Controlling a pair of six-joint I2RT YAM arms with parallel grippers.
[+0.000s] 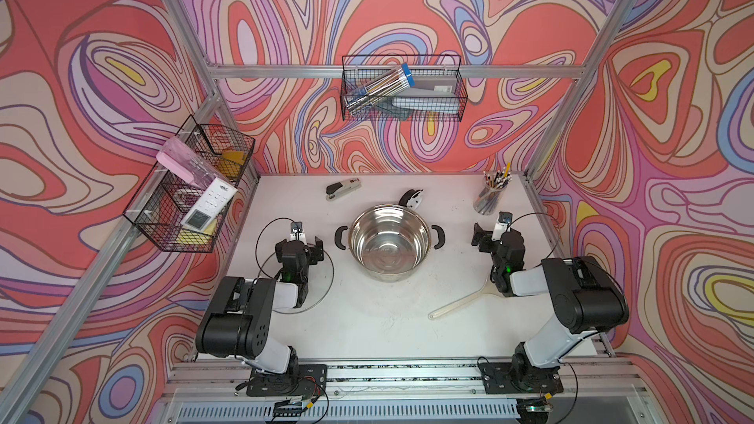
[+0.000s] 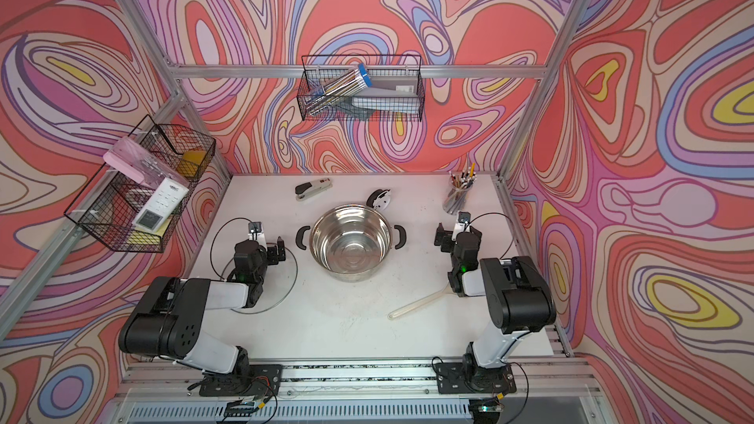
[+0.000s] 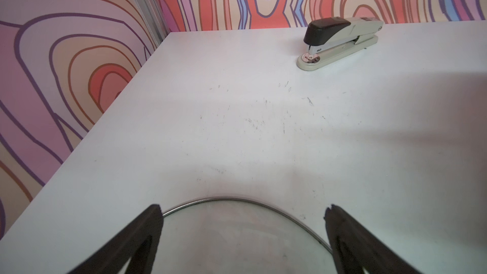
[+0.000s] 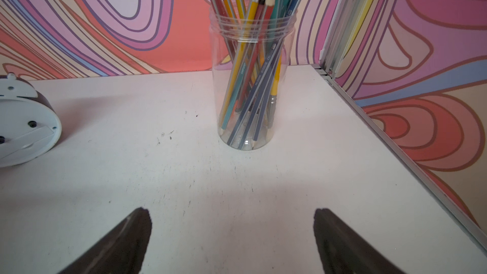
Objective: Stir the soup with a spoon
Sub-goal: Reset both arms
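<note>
A steel pot (image 1: pixel 389 240) (image 2: pixel 351 240) with two black handles stands mid-table; its inside shows bare steel, and there is no soup in it. The cream-white spoon (image 1: pixel 457 301) (image 2: pixel 416 303) lies flat in front of the pot to the right, with its bowl hidden under my right arm. My right gripper (image 1: pixel 495 234) (image 4: pixel 232 217) hovers open and empty to the right of the pot, beyond the spoon. To the left of the pot, my left gripper (image 1: pixel 300 238) (image 3: pixel 242 214) is open over a glass lid (image 1: pixel 322 279) (image 3: pixel 237 233) lying on the table.
A stapler (image 1: pixel 343 189) (image 3: pixel 340 40) lies at the back left. A small clock (image 1: pixel 411 199) (image 4: pixel 23 130) stands just behind the pot. A clear jar of pencils (image 1: pixel 491 193) (image 4: pixel 253 88) is at the back right. Wire baskets (image 1: pixel 402 89) (image 1: pixel 189 185) hang on the walls.
</note>
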